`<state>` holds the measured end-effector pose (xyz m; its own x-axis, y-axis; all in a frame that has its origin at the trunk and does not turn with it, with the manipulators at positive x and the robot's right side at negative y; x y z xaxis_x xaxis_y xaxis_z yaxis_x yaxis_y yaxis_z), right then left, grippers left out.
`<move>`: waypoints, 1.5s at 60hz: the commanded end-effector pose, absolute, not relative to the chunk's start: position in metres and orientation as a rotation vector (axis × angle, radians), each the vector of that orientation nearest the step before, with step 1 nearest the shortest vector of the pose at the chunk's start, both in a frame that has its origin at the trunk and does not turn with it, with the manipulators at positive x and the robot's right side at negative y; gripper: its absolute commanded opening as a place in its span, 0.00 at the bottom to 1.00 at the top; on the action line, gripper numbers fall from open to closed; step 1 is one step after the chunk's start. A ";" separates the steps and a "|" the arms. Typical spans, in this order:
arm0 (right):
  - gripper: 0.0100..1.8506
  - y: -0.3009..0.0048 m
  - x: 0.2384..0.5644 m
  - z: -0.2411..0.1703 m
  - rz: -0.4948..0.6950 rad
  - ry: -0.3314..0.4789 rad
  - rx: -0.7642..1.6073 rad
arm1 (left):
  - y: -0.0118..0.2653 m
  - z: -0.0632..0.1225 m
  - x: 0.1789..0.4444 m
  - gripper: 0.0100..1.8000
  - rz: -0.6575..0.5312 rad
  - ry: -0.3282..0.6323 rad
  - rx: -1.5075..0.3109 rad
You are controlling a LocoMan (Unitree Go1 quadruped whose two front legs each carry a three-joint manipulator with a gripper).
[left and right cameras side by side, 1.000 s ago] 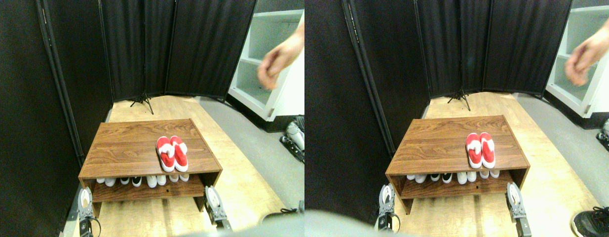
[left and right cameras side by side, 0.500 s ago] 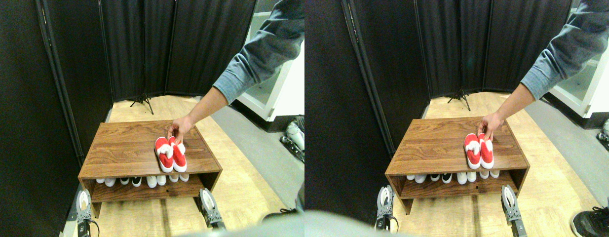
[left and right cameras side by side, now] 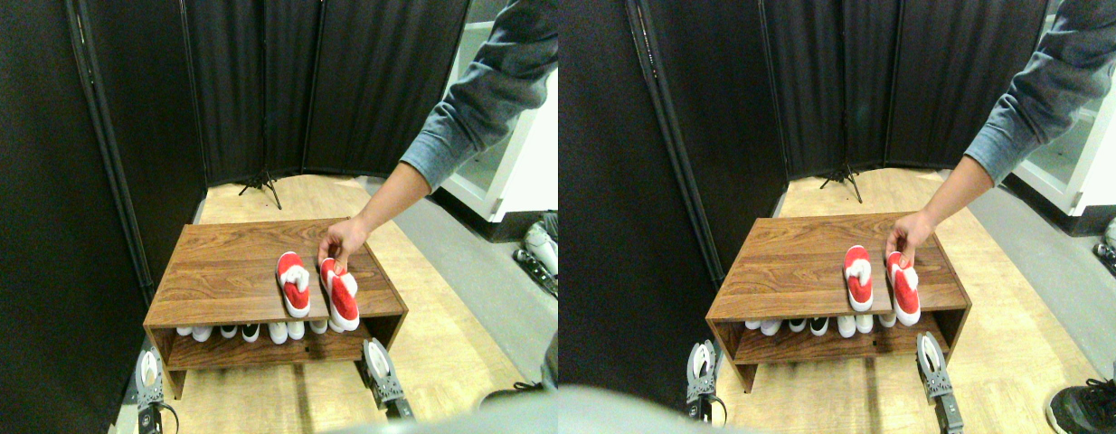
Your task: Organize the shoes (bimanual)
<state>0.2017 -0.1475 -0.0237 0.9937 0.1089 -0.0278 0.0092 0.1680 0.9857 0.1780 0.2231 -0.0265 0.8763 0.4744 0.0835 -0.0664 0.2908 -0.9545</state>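
Two red shoes [left and right cameras side by side: 318, 291] sit on top of the wooden rack [left and right cameras side by side: 223, 276], slightly apart. A person's hand [left and right cameras side by side: 340, 242] pinches the right one's heel. The shelf below holds a row of white and black shoes [left and right cameras side by side: 250, 331].

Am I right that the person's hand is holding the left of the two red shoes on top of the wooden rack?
Not quite: in the stereo pair view the person's hand is on the right red shoe, not the left red shoe; both are on the wooden rack.
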 end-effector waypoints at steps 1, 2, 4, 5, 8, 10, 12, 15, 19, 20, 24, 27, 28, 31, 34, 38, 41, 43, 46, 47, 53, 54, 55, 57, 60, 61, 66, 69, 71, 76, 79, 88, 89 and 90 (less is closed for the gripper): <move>0.00 -0.146 0.202 -0.023 0.083 0.092 1.396 | 0.221 -0.021 0.181 0.00 0.337 -0.400 -1.244; 0.00 -0.146 0.202 -0.023 0.083 0.092 1.396 | 0.221 -0.021 0.181 0.00 0.337 -0.400 -1.244; 0.00 -0.146 0.202 -0.023 0.074 0.091 1.399 | 0.221 -0.021 0.181 0.00 0.338 -0.400 -1.245; 0.00 -0.146 0.202 -0.023 0.074 0.092 1.403 | 0.221 -0.021 0.182 0.00 0.338 -0.399 -1.245; 0.00 -0.146 0.201 -0.022 0.077 0.099 1.427 | 0.222 -0.021 0.182 0.00 0.337 -0.401 -1.246; 0.00 -0.145 0.201 -0.022 0.085 0.090 1.418 | 0.222 -0.021 0.182 0.00 0.338 -0.402 -1.250; 0.00 -0.145 0.201 -0.022 0.087 0.092 1.426 | 0.222 -0.021 0.182 0.00 0.338 -0.402 -1.244; 0.00 -0.145 0.200 -0.021 0.083 0.092 1.442 | 0.222 -0.022 0.183 0.00 0.338 -0.400 -1.247; 0.00 -0.145 0.200 -0.020 0.082 0.092 1.433 | 0.221 -0.022 0.183 0.00 0.340 -0.402 -1.249; 0.00 -0.145 0.200 -0.020 0.082 0.092 1.433 | 0.221 -0.022 0.183 0.00 0.340 -0.402 -1.249; 0.00 -0.145 0.200 -0.020 0.079 0.095 1.429 | 0.221 -0.022 0.183 0.00 0.345 -0.401 -1.251; 0.00 -0.144 0.199 -0.020 0.077 0.109 1.452 | 0.221 -0.023 0.184 0.00 0.341 -0.397 -1.257; 0.00 -0.144 0.199 -0.020 0.075 0.107 1.452 | 0.221 -0.023 0.184 0.00 0.343 -0.397 -1.258; 0.00 -0.142 0.199 -0.021 0.071 0.107 1.484 | 0.222 -0.023 0.184 0.00 0.338 -0.393 -1.263; 0.00 -0.141 0.199 -0.020 0.051 0.121 1.489 | 0.222 -0.023 0.185 0.00 0.342 -0.397 -1.265; 0.36 -0.140 0.198 -0.020 0.029 0.181 1.456 | 0.222 -0.024 0.185 0.00 0.345 -0.397 -1.261; 0.81 -0.139 0.198 -0.021 0.035 0.250 1.471 | 0.223 -0.024 0.186 0.00 0.343 -0.401 -1.256; 0.85 -0.138 0.198 -0.021 0.035 0.256 1.475 | 0.223 -0.024 0.186 0.00 0.343 -0.401 -1.254; 0.97 -0.137 0.200 -0.024 0.054 0.276 1.455 | 0.223 -0.025 0.186 0.00 0.347 -0.403 -1.248; 0.97 -0.136 0.201 -0.025 0.052 0.283 1.454 | 0.224 -0.025 0.186 0.00 0.347 -0.403 -1.249; 0.97 -0.133 0.206 -0.031 0.034 0.287 1.435 | 0.224 -0.025 0.187 0.00 0.348 -0.406 -1.252; 0.97 -0.133 0.207 -0.032 0.033 0.287 1.438 | 0.224 -0.025 0.187 0.00 0.348 -0.406 -1.253; 0.97 -0.133 0.207 -0.032 0.033 0.287 1.438 | 0.224 -0.025 0.187 0.00 0.348 -0.406 -1.253; 0.97 -0.131 0.215 -0.037 0.032 0.287 1.460 | 0.225 -0.025 0.187 0.00 0.351 -0.409 -1.249; 0.97 -0.130 0.221 -0.042 0.024 0.296 1.479 | 0.225 -0.024 0.187 0.00 0.350 -0.410 -1.246; 0.97 -0.130 0.221 -0.042 0.024 0.296 1.479 | 0.225 -0.024 0.187 0.00 0.350 -0.410 -1.246; 0.97 -0.129 0.234 -0.049 0.021 0.306 1.515 | 0.226 -0.024 0.186 0.00 0.347 -0.413 -1.239; 0.97 -0.129 0.240 -0.054 0.011 0.315 1.536 | 0.227 -0.024 0.186 0.00 0.351 -0.415 -1.236; 0.97 -0.128 0.246 -0.057 0.001 0.320 1.555 | 0.227 -0.024 0.186 0.00 0.351 -0.417 -1.237; 0.96 -0.126 0.257 -0.062 -0.018 0.334 1.595 | 0.227 -0.023 0.185 0.00 0.351 -0.419 -1.237; 0.96 -0.125 0.259 -0.063 -0.023 0.344 1.605 | 0.226 -0.022 0.184 0.00 0.351 -0.419 -1.237; 0.93 -0.122 0.276 -0.072 -0.039 0.339 1.551 | 0.226 -0.021 0.183 0.00 0.349 -0.418 -1.231; 0.94 -0.121 0.278 -0.073 -0.044 0.341 1.549 | 0.226 -0.021 0.183 0.00 0.349 -0.419 -1.230; 0.94 -0.121 0.281 -0.074 -0.050 0.345 1.546 | 0.226 -0.021 0.182 0.00 0.348 -0.420 -1.230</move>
